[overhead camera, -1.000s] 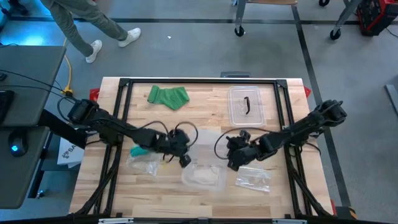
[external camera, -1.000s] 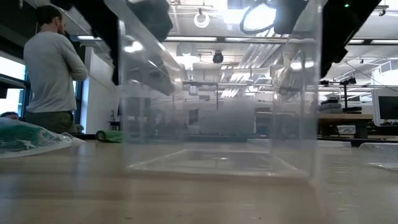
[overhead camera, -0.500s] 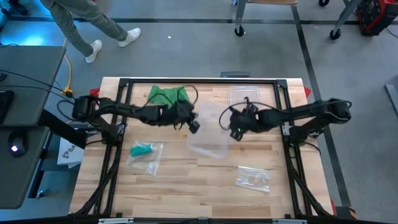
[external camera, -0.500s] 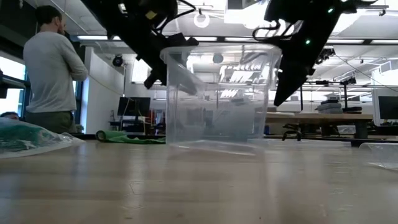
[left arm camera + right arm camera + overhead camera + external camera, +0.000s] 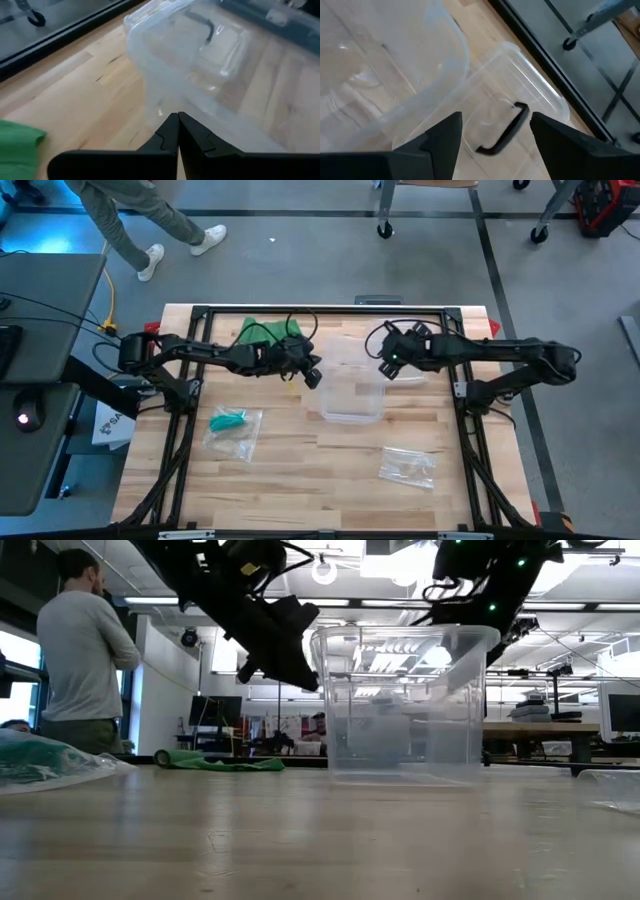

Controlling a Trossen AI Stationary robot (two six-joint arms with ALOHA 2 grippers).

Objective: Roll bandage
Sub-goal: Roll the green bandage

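The green bandage (image 5: 268,333) lies crumpled on the table at the far left; in the low view it is a flat strip (image 5: 215,762). A clear plastic container (image 5: 352,395) stands upright on its base in the far middle. My left gripper (image 5: 314,377) is shut, its tips (image 5: 177,120) right at the container's left wall. My right gripper (image 5: 387,368) hangs open by the container's far right corner, above a clear lid (image 5: 535,95) with a black handle (image 5: 507,132) that lies flat on the table. My left gripper points slantwise down from the table's left at the container's left wall (image 5: 160,107). I cannot tell whether its shut tips touch the wall.
A clear bag with a teal item (image 5: 232,425) lies near the left edge, and another clear bag (image 5: 408,467) at the near right. A black frame (image 5: 320,311) runs round the table. A person (image 5: 85,650) stands in the room beyond the far left.
Both grippers have swung from the table's near middle toward the far edge. The clear container has slid with them, from close to the near edge to the far middle, staying upright. My right gripper has gone on past it to the lid.
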